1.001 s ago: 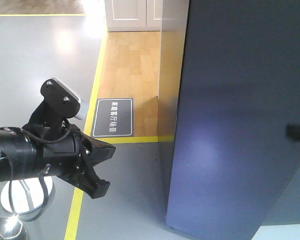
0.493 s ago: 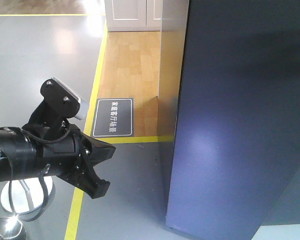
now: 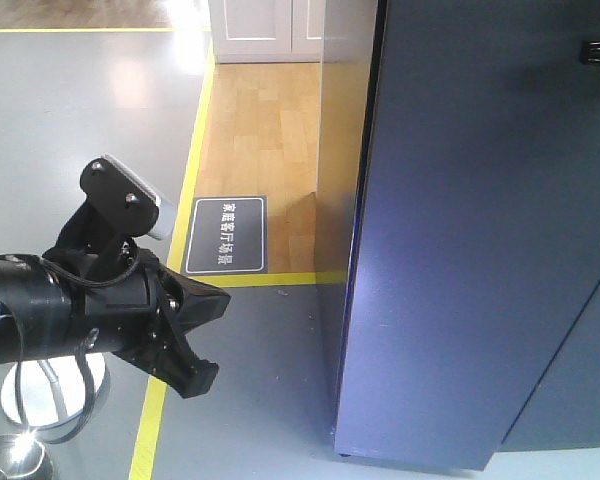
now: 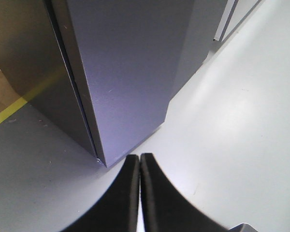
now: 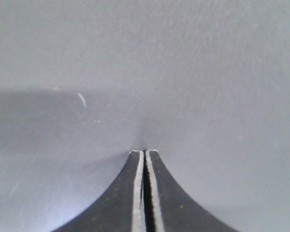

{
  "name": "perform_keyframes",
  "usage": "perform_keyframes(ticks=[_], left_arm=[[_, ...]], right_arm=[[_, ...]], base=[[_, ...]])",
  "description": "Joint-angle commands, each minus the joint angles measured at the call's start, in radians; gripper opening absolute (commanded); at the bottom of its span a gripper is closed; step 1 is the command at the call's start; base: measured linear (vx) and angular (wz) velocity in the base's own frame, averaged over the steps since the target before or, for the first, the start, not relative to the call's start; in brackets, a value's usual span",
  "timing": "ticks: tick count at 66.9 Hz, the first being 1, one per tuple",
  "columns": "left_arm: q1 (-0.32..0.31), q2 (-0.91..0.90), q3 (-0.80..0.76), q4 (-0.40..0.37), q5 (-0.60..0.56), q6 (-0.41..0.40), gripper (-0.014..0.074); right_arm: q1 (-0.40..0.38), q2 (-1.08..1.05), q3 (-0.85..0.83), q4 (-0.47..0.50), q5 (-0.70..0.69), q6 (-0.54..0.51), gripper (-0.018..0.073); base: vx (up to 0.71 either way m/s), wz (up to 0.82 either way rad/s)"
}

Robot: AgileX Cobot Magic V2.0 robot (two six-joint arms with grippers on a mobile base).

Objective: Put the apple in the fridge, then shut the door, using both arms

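Door [image 3: 460,250] of the fridge [image 4: 63,72] stands almost flush against the cabinet, with only a thin dark seam showing along its left edge; the apple is not visible in any view. The left gripper [image 4: 139,162] hangs above the grey floor [image 4: 241,121] near the fridge's bottom corner, jaws pressed together and empty. The right gripper [image 5: 144,153] also has its jaws together and empty, tips at a flat grey panel.
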Motion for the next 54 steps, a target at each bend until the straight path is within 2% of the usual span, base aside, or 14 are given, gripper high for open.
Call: perform_keyframes(ticks=[1,39,47,54], left_arm=[[0.002,-0.023,-0.023,-0.018,-0.045,-0.009,-0.0006],[0.002,-0.023,-0.023,-0.018,-0.044,-0.009,-0.0006],[0.002,-0.023,-0.023,-0.018,-0.044,-0.009,-0.0006],[0.002,-0.023,-0.023,-0.018,-0.044,-0.009,-0.0006]], right_arm=[[-0.004,-0.004,-0.048,0.001,-0.014,-0.006,-0.0003],[-0.004,-0.054,-0.046,0.002,0.015,-0.006,-0.0003],[-0.004,-0.066,-0.046,0.029,0.066,-0.006,-0.0003],[-0.003,-0.095,-0.046,0.074,0.187,-0.006,-0.0003]], base=[[0.00,0.00],[0.00,0.00],[0.00,0.00],[0.00,0.00]])
